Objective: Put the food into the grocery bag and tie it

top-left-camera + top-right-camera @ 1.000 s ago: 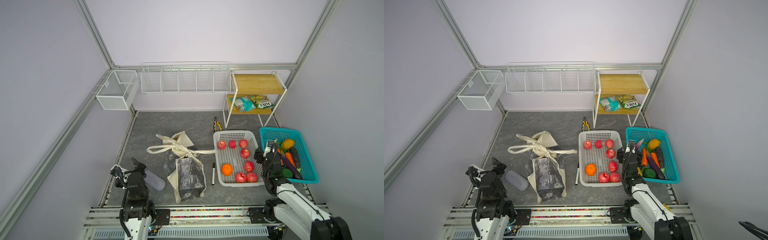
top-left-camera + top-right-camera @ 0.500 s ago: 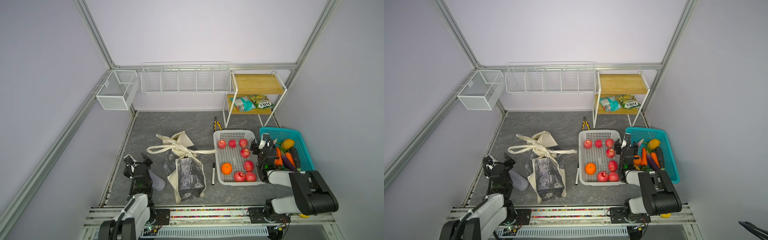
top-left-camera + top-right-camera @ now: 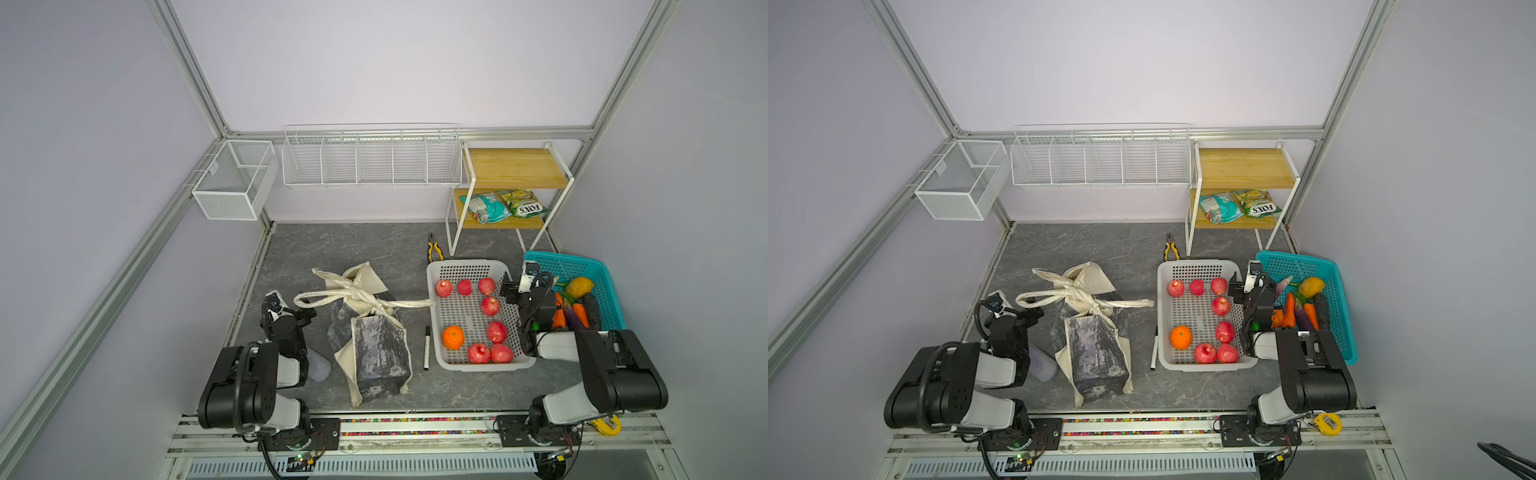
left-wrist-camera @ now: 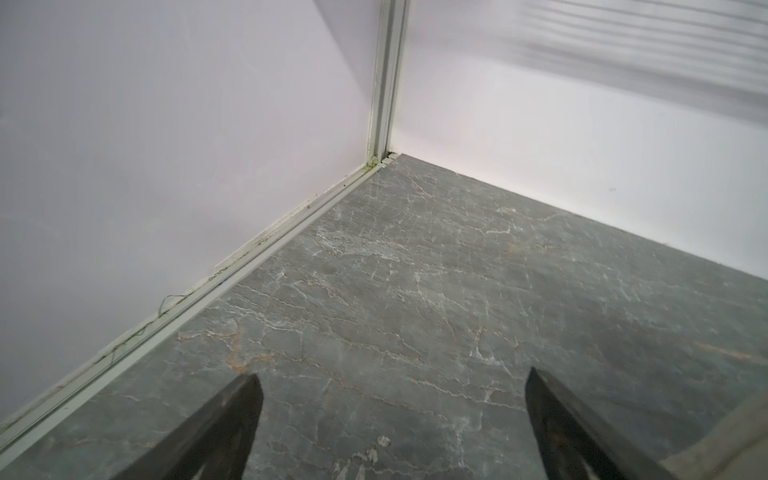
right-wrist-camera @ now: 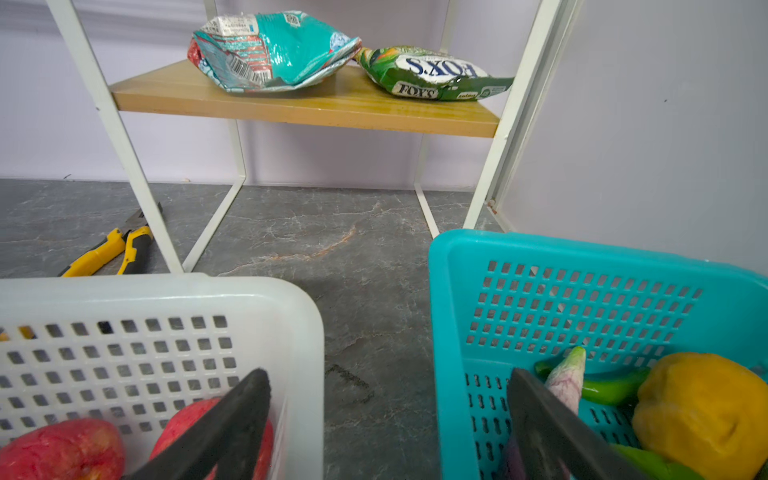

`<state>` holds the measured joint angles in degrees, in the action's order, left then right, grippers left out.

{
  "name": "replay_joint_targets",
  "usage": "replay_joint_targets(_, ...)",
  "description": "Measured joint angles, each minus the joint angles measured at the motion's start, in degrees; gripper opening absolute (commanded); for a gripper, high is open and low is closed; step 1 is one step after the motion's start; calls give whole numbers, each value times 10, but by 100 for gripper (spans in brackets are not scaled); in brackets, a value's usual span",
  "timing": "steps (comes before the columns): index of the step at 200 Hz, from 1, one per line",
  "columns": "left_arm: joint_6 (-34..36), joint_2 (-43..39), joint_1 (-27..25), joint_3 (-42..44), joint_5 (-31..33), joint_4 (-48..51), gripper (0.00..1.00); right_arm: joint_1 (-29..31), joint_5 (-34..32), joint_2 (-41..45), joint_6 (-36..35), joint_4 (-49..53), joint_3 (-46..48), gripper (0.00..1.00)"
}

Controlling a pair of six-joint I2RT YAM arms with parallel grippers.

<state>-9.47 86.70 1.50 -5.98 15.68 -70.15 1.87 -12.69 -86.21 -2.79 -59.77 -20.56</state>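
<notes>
Grey marble tabletop (image 3: pixel 374 249), bag (image 3: pixel 378 349) w/ knotted handles mid; L gripper (image 4: pixel 393 376) spread, empty; R gripper (image 5: pixel 387 374) spread, empty, over gap btw white basket (image 5: pixel 166 286) & teal basket (image 5: pixel 540 249).

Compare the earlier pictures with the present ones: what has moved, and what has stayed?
The left arm and right arm folded up, elbows rising toward the camera; the left pincer and right pincer edged farther back. Both are open and empty: nothing gripped, nothing released. The bag, fruit, white basket, teal basket, packets, pen and pliers stayed put.
</notes>
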Motion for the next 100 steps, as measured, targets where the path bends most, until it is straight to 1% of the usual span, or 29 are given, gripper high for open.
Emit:
replay_joint_targets(12,7,23,0,-1,-13,-12,100,-2,4,0,0,5,-2,89)
replay_joint_targets(37,13,32,0,-30,-22,-5,100,-3,1,0,10,23,-12,89)
replay_joint_targets(69,19,19,-2,-88,-26,39,100,-3,-1,0,13,26,-14,89)
replay_joint_targets(88,30,18,-15,-126,-20,95,99,-3,-1,0,14,26,-14,89)
replay_joint_targets(100,35,18,-24,-141,-17,112,99,-3,-1,0,15,27,-14,89)
